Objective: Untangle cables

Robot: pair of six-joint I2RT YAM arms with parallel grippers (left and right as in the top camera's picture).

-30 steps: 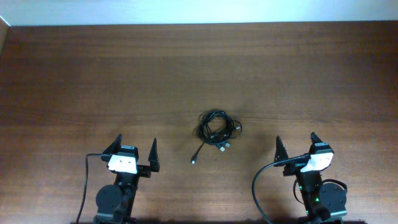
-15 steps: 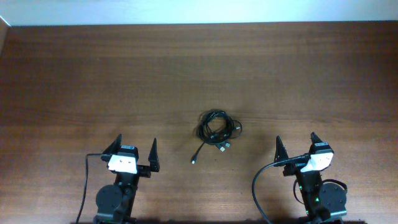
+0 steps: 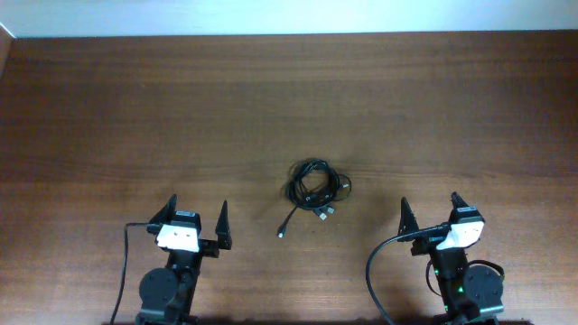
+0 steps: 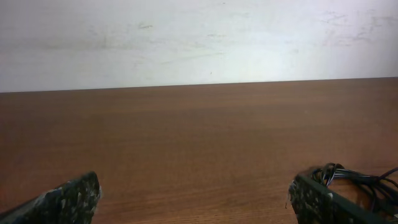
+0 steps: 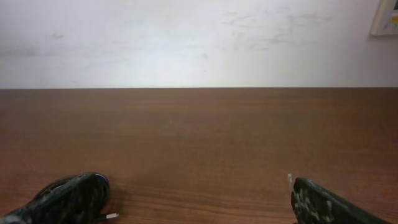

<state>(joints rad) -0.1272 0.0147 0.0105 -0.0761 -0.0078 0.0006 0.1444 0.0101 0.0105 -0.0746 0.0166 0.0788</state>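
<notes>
The cables (image 3: 315, 188) lie as a small coiled black bundle at the middle of the wooden table, with silver-tipped plugs trailing toward the front left. My left gripper (image 3: 195, 216) is open and empty, to the front left of the bundle. My right gripper (image 3: 428, 210) is open and empty, to the front right of it. In the left wrist view the cables (image 4: 367, 182) show at the lower right behind my right fingertip (image 4: 314, 199). In the right wrist view a silver plug tip (image 5: 111, 216) shows beside my left fingertip (image 5: 71, 198).
The wooden table (image 3: 135, 117) runs back to a white wall (image 4: 199, 37). Thin black wires (image 3: 379, 271) loop off both grippers at the front edge.
</notes>
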